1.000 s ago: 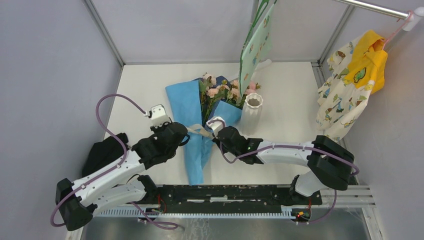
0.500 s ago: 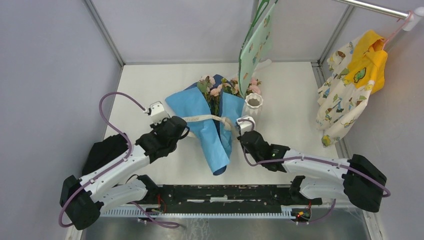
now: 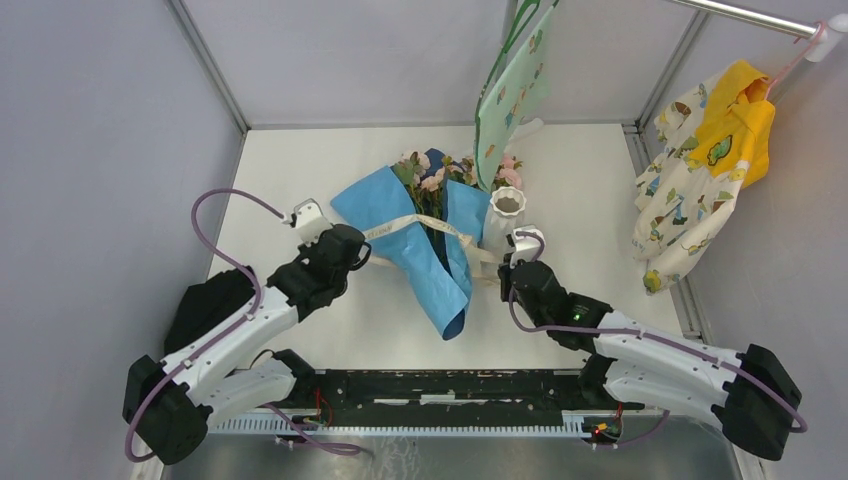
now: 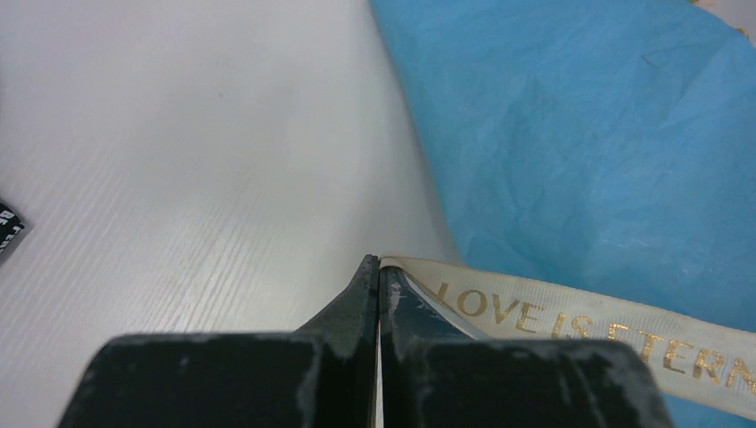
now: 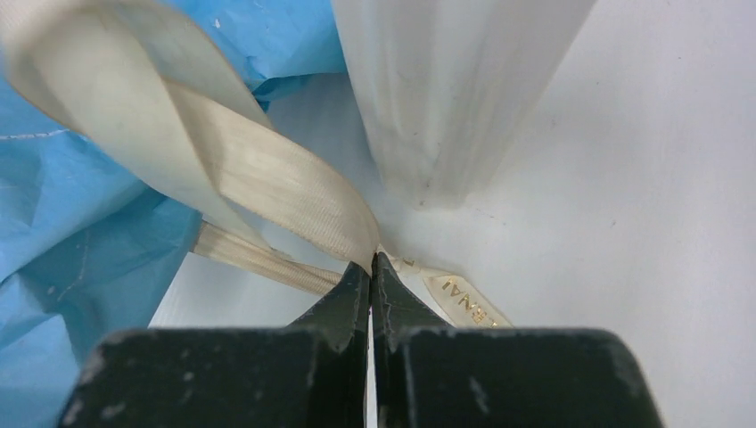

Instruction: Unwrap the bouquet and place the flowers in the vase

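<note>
both arms have drawn apart over the last second: your right gripper (image 3: 507, 262) has swung from the middle of the bouquet (image 3: 425, 250) out to the foot of the vase (image 3: 505, 215), and your left gripper (image 3: 362, 250) has eased back leftward. the cream ribbon (image 3: 420, 222) now runs as a band across the wrap between them, and the bouquet's stem end has swung toward the right.

claws: left is pinched tight on one ribbon end, with gold lettering trailing off in its wrist view. right is pinched tight on the other end, a loop of ribbon standing just above the tips and the vase's ribbed wall just behind.

the bouquet lies on the table (image 3: 300, 170), heads toward the back wall, just left of the vase; can't tell whether they touch. the flowers (image 3: 435, 182) sit inside the blue paper (image 3: 395, 215), not yet unwrapped. the vase is upright and its mouth looks empty.

step in hand, by the look of it: untying the ribbon. can't tell whether the knot is out. the next move calls for you to pull further apart until the ribbon slips free of the paper. keep your right wrist off the vase, which could tip.
</note>
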### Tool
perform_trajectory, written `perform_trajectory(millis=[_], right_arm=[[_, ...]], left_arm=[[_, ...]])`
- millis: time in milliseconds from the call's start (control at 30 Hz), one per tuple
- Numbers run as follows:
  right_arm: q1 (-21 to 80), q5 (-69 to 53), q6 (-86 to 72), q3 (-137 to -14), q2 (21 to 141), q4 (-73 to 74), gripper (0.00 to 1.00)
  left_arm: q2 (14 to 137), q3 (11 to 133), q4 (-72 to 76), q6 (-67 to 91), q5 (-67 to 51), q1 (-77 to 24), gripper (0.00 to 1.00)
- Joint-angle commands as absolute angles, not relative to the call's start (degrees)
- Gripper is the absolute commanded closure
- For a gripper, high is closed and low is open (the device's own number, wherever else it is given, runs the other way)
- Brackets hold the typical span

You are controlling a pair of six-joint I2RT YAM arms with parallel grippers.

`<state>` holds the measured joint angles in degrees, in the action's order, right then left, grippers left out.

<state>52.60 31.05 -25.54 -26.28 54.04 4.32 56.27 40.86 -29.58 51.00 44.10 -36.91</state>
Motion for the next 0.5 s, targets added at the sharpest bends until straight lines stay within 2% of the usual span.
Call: perform_trajectory(millis=[0,467], right_arm=[[49.39,43.48,-24.09,-23.99,50.67,20.28,1.0],[48.91,53.42,-26.7,-35.99,39.45,33.94,1.0]], left_arm=[[55.47,41.34,-34.11,50.41,58.28,-31.16,0.97],[53.42,40.46,-40.63,58.54,61.27,-28.87,0.98]])
